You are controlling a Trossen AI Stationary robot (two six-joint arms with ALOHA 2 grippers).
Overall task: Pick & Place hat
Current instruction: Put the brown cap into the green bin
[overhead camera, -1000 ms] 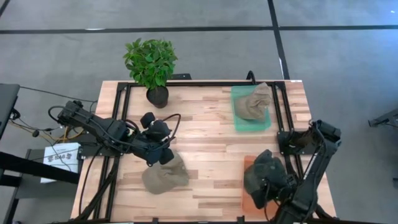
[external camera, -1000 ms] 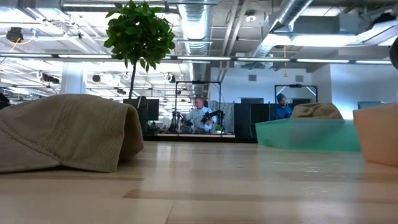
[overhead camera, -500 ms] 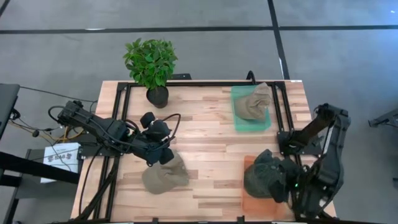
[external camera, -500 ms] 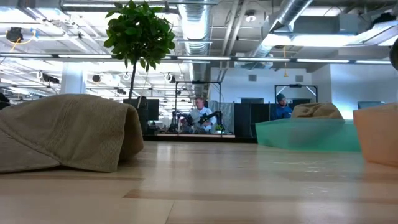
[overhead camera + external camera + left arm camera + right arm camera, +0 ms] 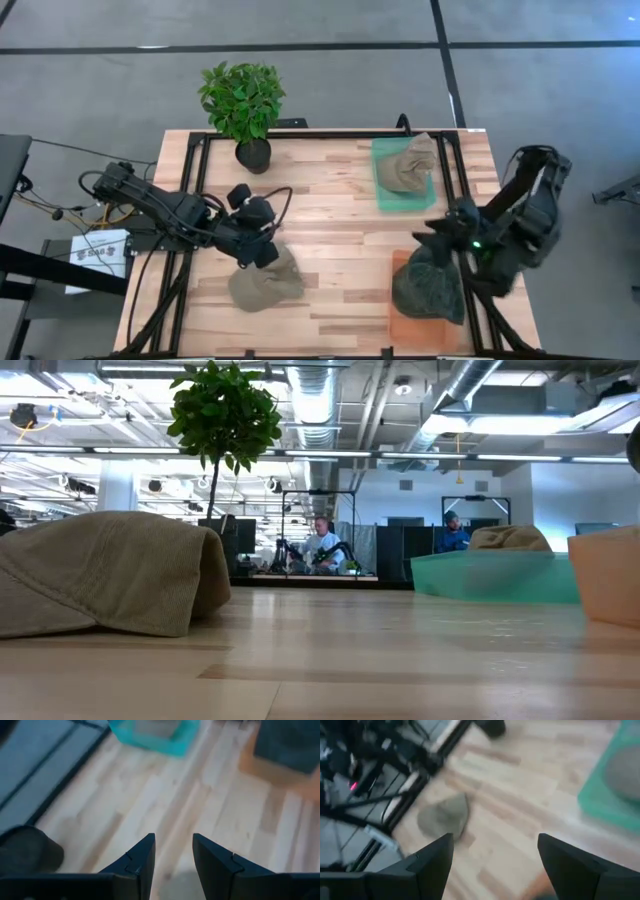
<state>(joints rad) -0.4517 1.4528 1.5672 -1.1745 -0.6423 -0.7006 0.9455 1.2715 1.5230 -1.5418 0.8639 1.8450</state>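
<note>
A tan hat (image 5: 265, 282) lies on the wood at the near left, its brim and crown on the table (image 5: 110, 575). My left gripper (image 5: 262, 250) stands over its far edge, its fingers (image 5: 173, 839) open with table and a bit of the hat showing between them. A dark hat (image 5: 430, 290) rests in the orange tray (image 5: 396, 310) at the near right. My right gripper (image 5: 435, 232) hovers beyond it, open and empty (image 5: 495, 840). Another tan hat (image 5: 410, 162) lies in the teal tray (image 5: 388, 195). My left gripper hangs at the tan hat's far edge (image 5: 262, 264), pointing down. Its own body hides the spot from above, and the wrist view shows table and a bit of the tan hat between the fingers. The gripper does not touch the cloth.
A potted plant (image 5: 245, 110) stands at the far left edge. Black rails (image 5: 195, 200) run along the table's left, right and far sides. Bare wood (image 5: 340, 240) lies between the hats. People sit in the room beyond the table (image 5: 322, 545).
My right gripper has come away from the dark hat, rising and swinging toward the table's far edge. The dark hat stays settled in the orange tray.
</note>
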